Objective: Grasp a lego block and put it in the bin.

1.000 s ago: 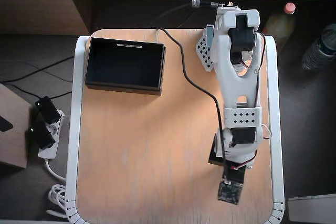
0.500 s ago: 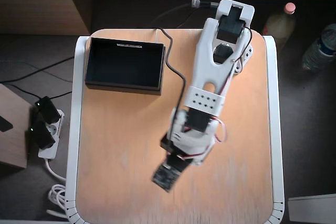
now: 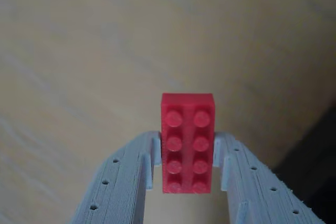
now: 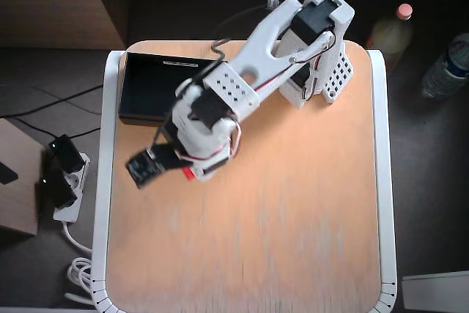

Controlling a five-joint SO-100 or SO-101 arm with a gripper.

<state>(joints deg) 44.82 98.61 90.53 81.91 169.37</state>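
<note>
The red lego block (image 3: 187,142) sat clamped between the pale pincer (image 3: 187,174) fingers, lifted above the wooden tabletop (image 4: 293,203) for carrying. In the overhead view, the black bin (image 4: 143,86) lay toward eleven o'clock, close by.

Bright red lego block (image 3: 187,142) (studded), black bin (image 4: 143,89), pale grey hand (image 3: 187,174) — tan table (image 4: 308,218).
</note>
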